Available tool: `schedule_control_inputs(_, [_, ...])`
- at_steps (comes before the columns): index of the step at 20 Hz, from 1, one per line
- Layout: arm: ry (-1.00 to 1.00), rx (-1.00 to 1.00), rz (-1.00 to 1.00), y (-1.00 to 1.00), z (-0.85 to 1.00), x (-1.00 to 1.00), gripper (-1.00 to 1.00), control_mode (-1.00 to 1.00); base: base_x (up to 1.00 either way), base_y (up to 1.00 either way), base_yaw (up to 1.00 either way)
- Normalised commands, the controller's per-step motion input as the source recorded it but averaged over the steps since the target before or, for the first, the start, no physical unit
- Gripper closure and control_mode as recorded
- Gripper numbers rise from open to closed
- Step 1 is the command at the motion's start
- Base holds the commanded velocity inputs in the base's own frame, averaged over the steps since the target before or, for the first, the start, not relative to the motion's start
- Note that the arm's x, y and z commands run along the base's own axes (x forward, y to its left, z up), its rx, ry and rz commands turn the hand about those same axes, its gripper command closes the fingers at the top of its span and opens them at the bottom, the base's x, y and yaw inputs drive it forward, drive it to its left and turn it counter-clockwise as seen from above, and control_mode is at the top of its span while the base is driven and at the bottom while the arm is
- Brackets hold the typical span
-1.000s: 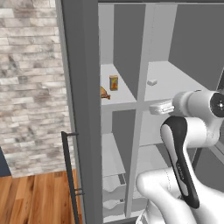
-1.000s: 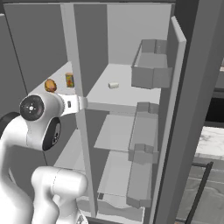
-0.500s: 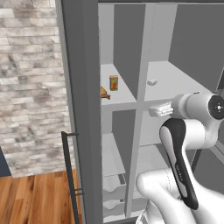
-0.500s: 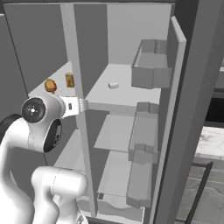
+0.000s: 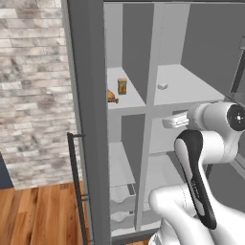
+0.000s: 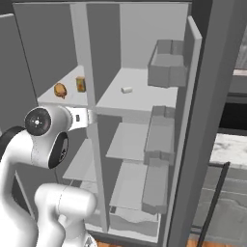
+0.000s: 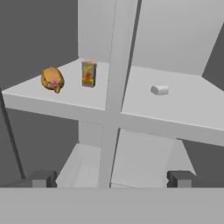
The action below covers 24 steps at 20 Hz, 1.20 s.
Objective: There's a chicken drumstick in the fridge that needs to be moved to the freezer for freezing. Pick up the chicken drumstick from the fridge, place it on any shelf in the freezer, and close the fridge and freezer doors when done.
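Note:
The chicken drumstick lies on the upper shelf of the narrower left compartment, the freezer. An orange-yellow carton stands just beside it. The wider fridge is to the right of the upright divider. My gripper is open and empty. It hangs in front of the divider, just below shelf level and well short of the drumstick. Both fridge and freezer doors stand open.
A small white block lies on the fridge's upper shelf. Grey bins line the inside of the right door. The left door's bar handle stands beside a brick wall. Lower shelves and drawers fill both compartments.
The arm has shifted slightly, the hand dropping a little and easing back from the shelves. The drumstick and carton have not moved.

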Motion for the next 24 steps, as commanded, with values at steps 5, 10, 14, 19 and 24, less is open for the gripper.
schedule_control_inputs(5, [0.0,0.0,0.0,0.0,0.0,0.0,-1.0,1.0,-0.61,0.0,-0.01])
schedule_control_inputs(10, [0.0,0.0,0.0,0.0,0.0,0.0,-1.0,1.0,-0.44,0.0,0.0])
schedule_control_inputs(14, [0.0,0.0,0.0,0.0,0.0,0.0,-1.0,1.0,-0.41,0.0,0.0])
schedule_control_inputs(19, [0.0,0.0,0.0,0.0,0.0,0.0,-1.0,1.0,-0.33,0.0,0.0])
schedule_control_inputs(24, [0.0,0.0,0.0,0.0,0.0,0.0,-1.0,1.0,-0.3,0.0,0.0])
